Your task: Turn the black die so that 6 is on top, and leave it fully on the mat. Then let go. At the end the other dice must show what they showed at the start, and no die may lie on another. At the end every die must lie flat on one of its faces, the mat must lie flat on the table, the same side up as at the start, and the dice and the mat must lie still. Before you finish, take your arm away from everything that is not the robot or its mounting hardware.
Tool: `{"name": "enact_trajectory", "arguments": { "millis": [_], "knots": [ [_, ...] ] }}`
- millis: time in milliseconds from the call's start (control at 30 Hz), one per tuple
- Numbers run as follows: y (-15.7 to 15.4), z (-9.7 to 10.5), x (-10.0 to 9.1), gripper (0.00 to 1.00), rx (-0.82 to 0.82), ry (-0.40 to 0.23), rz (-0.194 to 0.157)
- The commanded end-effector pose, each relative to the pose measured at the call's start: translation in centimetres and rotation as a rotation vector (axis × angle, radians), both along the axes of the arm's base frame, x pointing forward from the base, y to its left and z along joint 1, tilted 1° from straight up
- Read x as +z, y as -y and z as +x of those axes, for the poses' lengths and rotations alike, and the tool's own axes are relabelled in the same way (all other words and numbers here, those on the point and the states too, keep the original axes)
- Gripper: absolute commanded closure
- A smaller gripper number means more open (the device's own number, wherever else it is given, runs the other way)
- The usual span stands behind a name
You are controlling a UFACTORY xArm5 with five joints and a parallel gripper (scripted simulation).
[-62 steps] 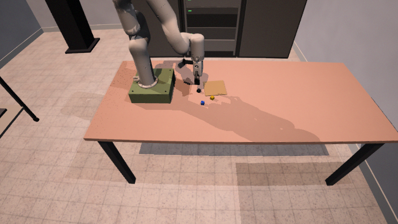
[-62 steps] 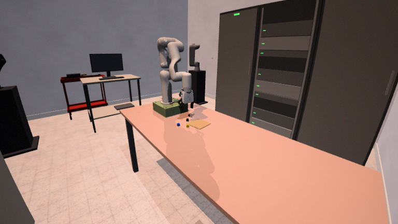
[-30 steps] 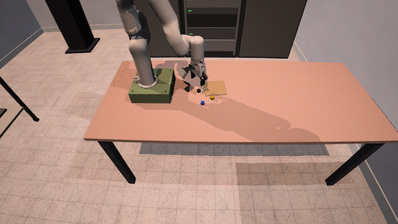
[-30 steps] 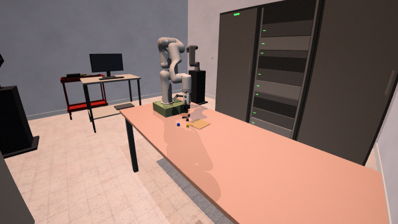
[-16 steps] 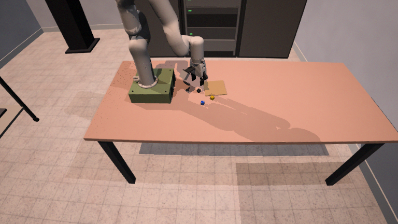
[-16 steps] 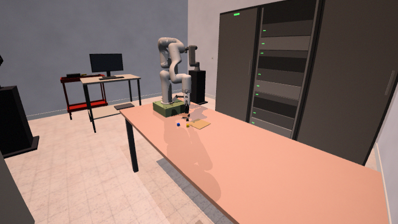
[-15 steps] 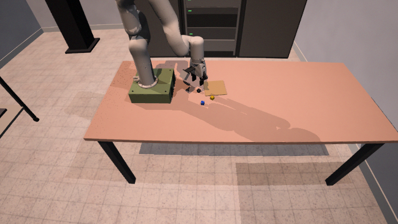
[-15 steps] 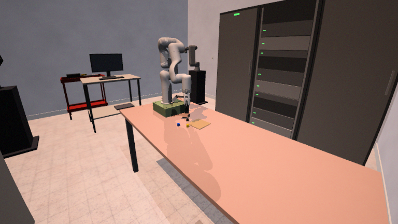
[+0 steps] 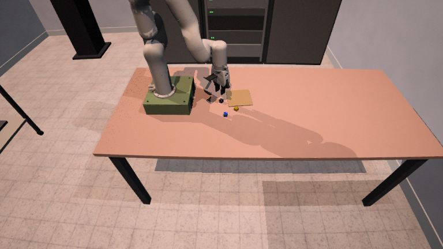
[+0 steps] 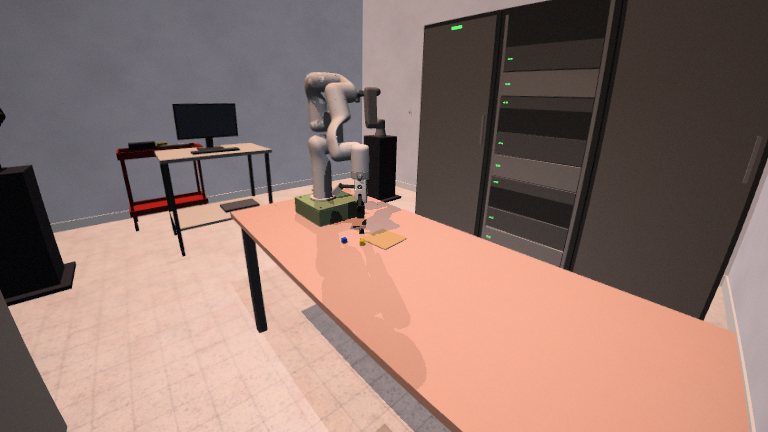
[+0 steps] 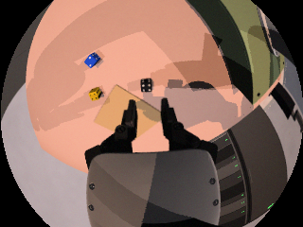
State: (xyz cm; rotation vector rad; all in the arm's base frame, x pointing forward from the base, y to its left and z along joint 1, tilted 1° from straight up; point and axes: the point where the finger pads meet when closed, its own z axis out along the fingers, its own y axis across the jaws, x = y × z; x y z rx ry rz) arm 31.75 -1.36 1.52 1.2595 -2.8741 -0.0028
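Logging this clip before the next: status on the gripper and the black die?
Gripper part-closed, holding nothing, above the table. Black die on the table beside the mat, not on it. Yellow die and blue die apart, not blocking.

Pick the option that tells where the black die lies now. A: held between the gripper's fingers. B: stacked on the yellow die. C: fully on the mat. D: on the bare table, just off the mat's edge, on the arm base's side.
D: the black die rests on the table beside the mat, toward the green base, apart from the yellow die, with the gripper above it holding nothing.
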Motion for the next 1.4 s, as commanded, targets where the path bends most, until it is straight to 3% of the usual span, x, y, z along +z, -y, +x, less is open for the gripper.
{"name": "enact_trajectory", "arguments": {
  "millis": [0, 967, 1367],
  "knots": [
    [0.0, 0.1, 0.1, 0.64, 0.000, 0.003, 0.000],
    [0.0, 0.1, -0.4, 0.64, 0.000, 0.004, 0.000],
    [0.1, 0.1, -1.9, 0.64, 0.000, 0.004, 0.000]
  ]
}}
